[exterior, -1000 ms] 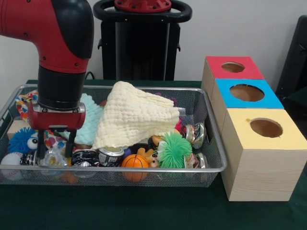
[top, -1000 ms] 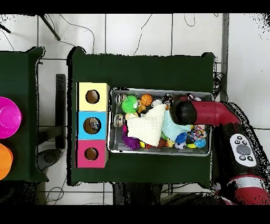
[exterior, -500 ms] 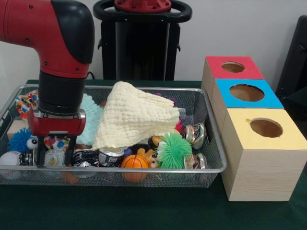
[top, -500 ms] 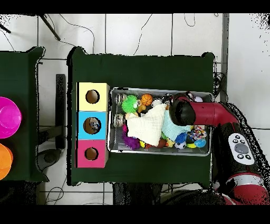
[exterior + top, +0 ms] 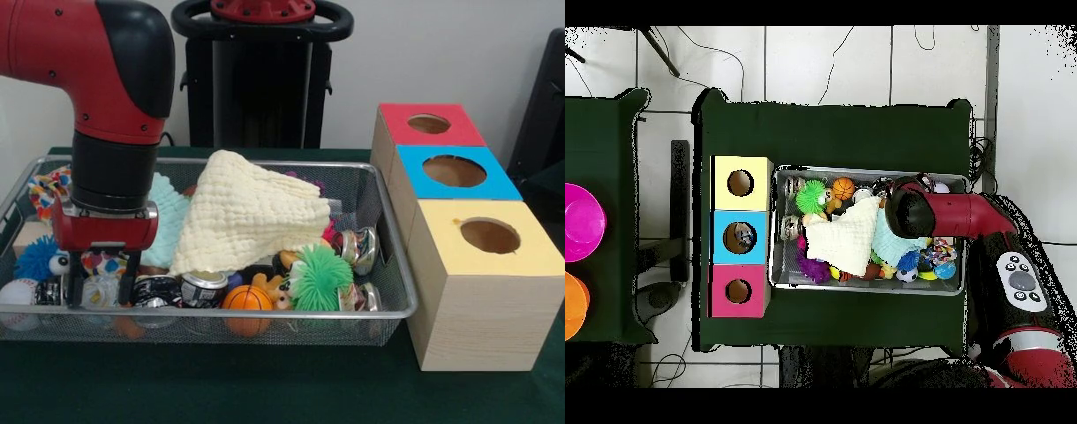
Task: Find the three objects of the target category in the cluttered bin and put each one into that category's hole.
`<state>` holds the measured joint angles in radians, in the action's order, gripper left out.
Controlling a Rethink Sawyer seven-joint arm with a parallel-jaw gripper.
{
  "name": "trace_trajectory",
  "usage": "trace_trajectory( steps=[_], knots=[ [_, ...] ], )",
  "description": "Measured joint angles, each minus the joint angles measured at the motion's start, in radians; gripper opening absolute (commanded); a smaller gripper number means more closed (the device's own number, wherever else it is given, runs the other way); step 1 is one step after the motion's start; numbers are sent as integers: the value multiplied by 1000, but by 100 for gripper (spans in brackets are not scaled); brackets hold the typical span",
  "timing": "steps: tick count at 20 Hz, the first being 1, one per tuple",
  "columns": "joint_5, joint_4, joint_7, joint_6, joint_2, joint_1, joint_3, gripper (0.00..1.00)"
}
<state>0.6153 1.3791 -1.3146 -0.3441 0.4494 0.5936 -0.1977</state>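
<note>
Three coloured boxes (image 5: 472, 234), yellow, blue and red, each with a round hole on top, stand just beside the wire bin (image 5: 265, 314) at 3 o'clock in the front view. A cream cloth (image 5: 247, 212) drapes over the bin's middle, hiding what lies beneath. Crushed cans (image 5: 205, 287) lie near its 6 o'clock edge, beside an orange ball (image 5: 248, 299) and a green spiky toy (image 5: 320, 276). At 9 o'clock the gripper (image 5: 100, 287) reaches into the clutter, fingers parted around a clear crinkly item (image 5: 99, 290); whether they grip it I cannot tell.
</note>
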Motion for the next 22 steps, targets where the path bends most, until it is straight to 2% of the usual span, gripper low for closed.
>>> trace_trajectory(
  steps=[3, 4, 22],
  knots=[
    [0, 0, 0, 0, 0, -2, 2, 100],
    [1, -8, 0, 1, 0, -1, 7, 0],
    [0, -32, 0, 0, -5, -11, 29, 0]
  ],
)
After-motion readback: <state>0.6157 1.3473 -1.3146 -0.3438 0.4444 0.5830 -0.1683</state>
